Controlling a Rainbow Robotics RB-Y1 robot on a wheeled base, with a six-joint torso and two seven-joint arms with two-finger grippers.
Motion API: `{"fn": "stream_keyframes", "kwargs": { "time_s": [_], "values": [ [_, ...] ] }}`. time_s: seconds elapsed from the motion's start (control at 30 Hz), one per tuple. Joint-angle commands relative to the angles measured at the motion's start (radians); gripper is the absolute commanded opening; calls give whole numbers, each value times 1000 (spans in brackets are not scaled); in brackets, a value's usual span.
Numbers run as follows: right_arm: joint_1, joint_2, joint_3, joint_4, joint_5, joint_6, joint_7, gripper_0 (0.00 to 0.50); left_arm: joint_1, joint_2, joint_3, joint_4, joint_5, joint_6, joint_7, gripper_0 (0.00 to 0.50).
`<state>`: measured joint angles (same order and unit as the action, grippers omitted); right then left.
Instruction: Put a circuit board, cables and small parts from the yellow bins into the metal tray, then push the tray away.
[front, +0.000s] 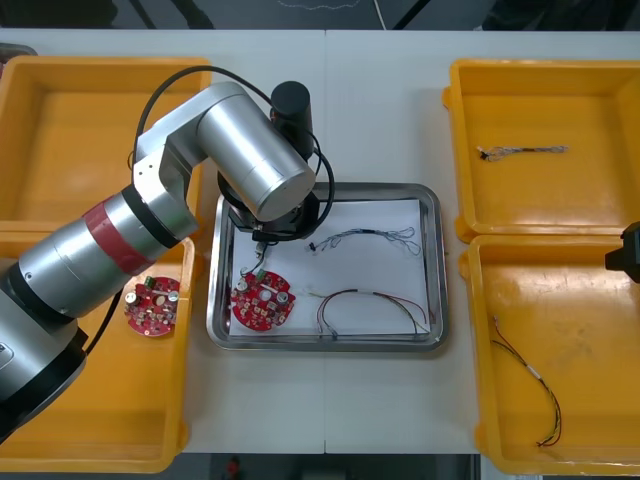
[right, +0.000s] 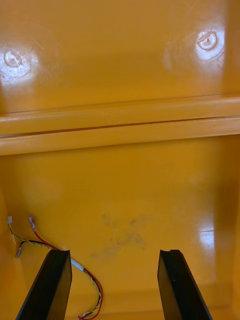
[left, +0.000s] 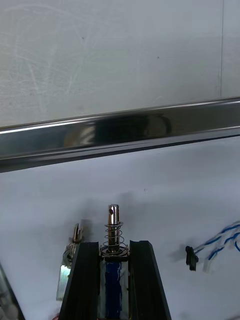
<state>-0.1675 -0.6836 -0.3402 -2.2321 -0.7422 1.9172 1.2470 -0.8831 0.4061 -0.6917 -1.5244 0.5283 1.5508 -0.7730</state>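
Observation:
In the left wrist view my left gripper (left: 114, 245) is shut on a small metal part (left: 114, 225), a pin with a spring and blue wrapping. It hangs just above the white floor of the metal tray (front: 437, 262), near the shiny rim (left: 120, 132). A second small metal part (left: 69, 262) lies beside the fingers. In the tray lie a red circuit board (front: 262, 300), a blue and white cable (front: 365, 238) and a dark red cable (front: 372, 305). My left arm (front: 262, 165) covers the tray's left part. My right gripper (right: 115, 255) stands open above the near right bin (front: 600, 440).
Another circuit board (front: 152, 305) lies in the near left bin (front: 60, 420). A red and yellow cable (front: 530, 385) lies in the near right bin, close to one right finger (right: 52, 280). The far right bin (front: 600, 210) holds a thin cable (front: 520, 151).

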Motion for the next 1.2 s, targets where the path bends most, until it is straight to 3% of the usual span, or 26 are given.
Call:
{"fn": "stream_keyframes", "kwargs": {
  "time_s": [0.03,0.07,0.13,0.2,0.37,0.8,1.0,1.2],
  "values": [
    [19,-37,-39,-32,-11,3,-29,500,3,-36,-32,29,-17,-54,46,90],
    [20,-37,-39,-31,-11,3,-29,500,3,-40,-32,29,-17,-52,49,211],
    [23,-37,-42,-32,-14,3,-31,500,1,-40,-32,24,-14,-54,57,384],
    [23,-37,-45,-32,-17,3,-31,500,1,-40,-32,16,-11,-52,60,500],
    [23,-37,-46,-32,-22,3,-32,500,1,-36,-20,-11,-10,-32,70,500],
    [17,-39,-37,-63,-34,3,-37,500,1,8,199,-240,18,210,51,500],
    [-6,-60,12,-106,-54,3,-35,500,3,72,336,-313,75,321,-20,500],
    [-81,-76,86,-127,-143,3,-35,500,3,163,451,-338,164,369,-129,500]
  ]
}}
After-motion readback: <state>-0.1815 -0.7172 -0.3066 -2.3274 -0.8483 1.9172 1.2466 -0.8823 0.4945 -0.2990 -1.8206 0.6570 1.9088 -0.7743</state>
